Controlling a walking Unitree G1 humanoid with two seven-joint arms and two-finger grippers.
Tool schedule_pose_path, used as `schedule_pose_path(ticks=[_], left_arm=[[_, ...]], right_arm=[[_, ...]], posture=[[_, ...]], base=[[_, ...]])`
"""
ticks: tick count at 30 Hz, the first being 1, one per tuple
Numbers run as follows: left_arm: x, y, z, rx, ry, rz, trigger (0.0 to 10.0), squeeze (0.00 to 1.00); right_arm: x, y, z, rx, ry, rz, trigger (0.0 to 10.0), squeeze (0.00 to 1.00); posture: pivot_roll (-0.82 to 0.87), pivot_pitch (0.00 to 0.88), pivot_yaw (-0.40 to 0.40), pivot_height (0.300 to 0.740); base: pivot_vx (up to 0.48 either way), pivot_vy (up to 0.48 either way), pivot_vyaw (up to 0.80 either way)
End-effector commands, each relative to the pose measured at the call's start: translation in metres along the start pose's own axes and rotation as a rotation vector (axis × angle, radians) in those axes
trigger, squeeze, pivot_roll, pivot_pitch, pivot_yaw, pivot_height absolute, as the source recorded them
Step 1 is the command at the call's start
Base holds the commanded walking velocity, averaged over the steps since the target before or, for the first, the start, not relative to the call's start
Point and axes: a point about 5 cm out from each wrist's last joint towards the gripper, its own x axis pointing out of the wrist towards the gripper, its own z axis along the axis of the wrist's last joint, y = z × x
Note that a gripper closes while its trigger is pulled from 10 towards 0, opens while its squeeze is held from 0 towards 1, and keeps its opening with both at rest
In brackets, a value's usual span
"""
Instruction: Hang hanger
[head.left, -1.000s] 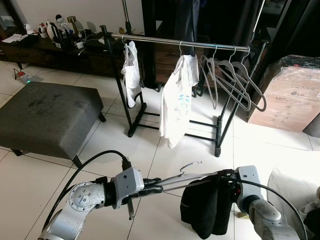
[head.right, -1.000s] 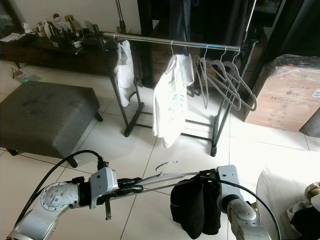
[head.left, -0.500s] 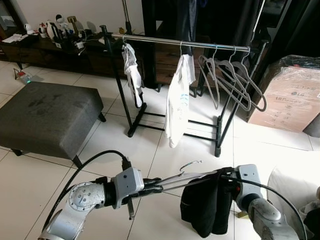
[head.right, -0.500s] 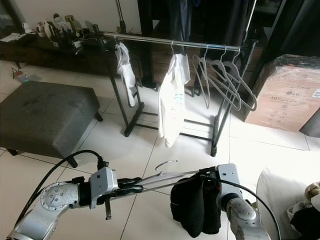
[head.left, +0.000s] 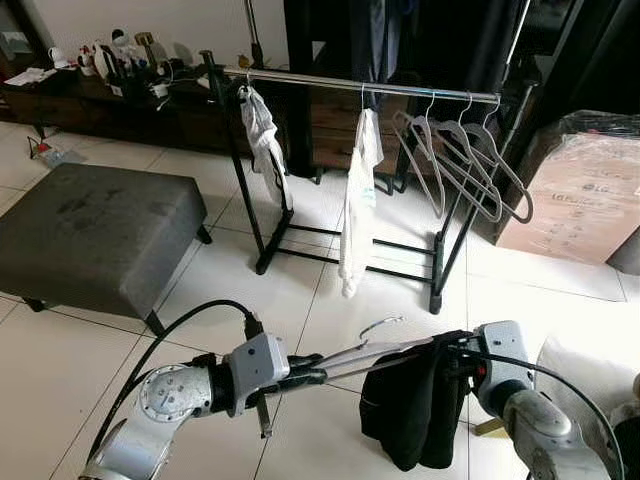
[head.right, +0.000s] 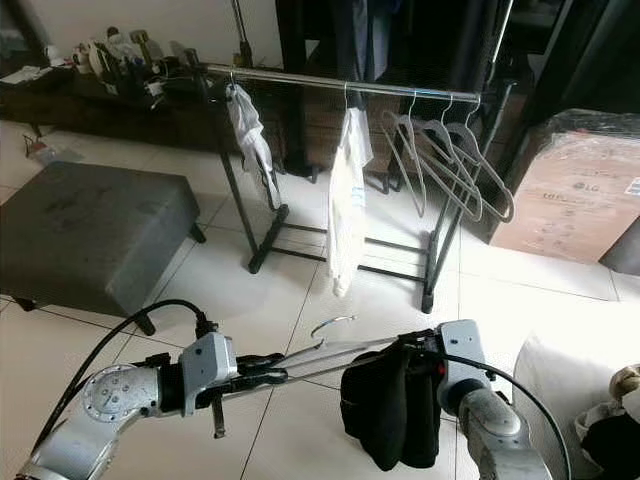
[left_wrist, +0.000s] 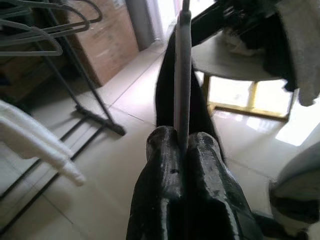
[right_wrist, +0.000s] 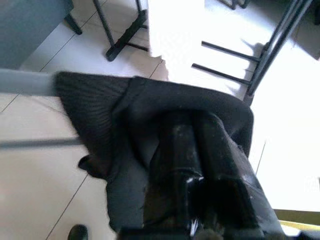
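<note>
left gripper (head.left: 318, 377) is clamped tight on one end of the grey hanger (head.left: 375, 352), right gripper (head.left: 455, 357) pinches the black garment (head.left: 410, 410) draped over the other end. hanger's held low and roughly level over the tiled floor (head.left: 250, 290), well short of the clothes rack (head.left: 360, 85) with its white shirts (head.left: 355, 215) and empty hangers (head.left: 465, 165)

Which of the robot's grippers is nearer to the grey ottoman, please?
Left. The left gripper clamps the hanger's end just right of the grey ottoman; the right gripper holds the black garment at the far end.
</note>
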Motion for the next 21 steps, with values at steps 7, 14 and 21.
schedule_pose_path(ticks=[7,14,21], left_arm=[[0.01,0.013,0.006,0.031,-0.026,0.143,10.0,0.0],[0.025,0.017,0.013,-0.034,-0.068,0.243,10.0,0.0],[0.032,0.019,0.014,-0.067,-0.069,0.266,10.0,0.0]], right_arm=[[-0.01,0.004,-0.008,-0.05,0.091,0.076,10.0,0.0],[-0.012,0.022,0.003,-0.001,0.055,0.167,10.0,1.0],[-0.005,0.037,0.013,0.03,0.023,0.21,10.0,1.0]], posture=[[-0.08,0.178,0.011,0.74],[-0.09,0.183,0.012,0.74],[-0.09,0.183,0.01,0.74]], base=[[0.0,0.0,0.0],[0.0,0.0,0.0],[0.0,0.0,0.0]])
